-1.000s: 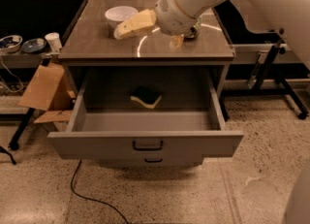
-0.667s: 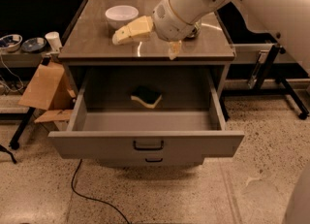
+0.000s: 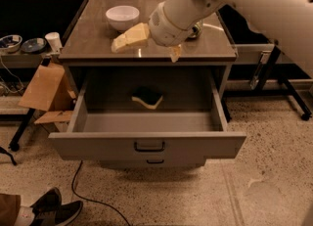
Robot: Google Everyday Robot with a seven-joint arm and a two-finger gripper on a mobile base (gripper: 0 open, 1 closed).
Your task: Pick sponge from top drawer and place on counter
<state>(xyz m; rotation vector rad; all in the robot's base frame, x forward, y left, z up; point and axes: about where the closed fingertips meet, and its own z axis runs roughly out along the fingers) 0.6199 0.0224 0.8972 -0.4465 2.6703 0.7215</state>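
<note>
The sponge, dark green on top over pale yellow foam, lies in the open top drawer near the back, about the middle. The drawer's grey front panel with its dark loop handle is pulled out. My gripper hangs over the front edge of the counter, above the sponge and apart from it. Its pale fingers are spread open and hold nothing.
A white bowl stands on the counter at the back left. A metal can shows partly behind my arm. Cardboard leans left of the cabinet. A shoe and a cable lie on the floor at lower left.
The gripper has moved down a little. The sponge has not moved.
</note>
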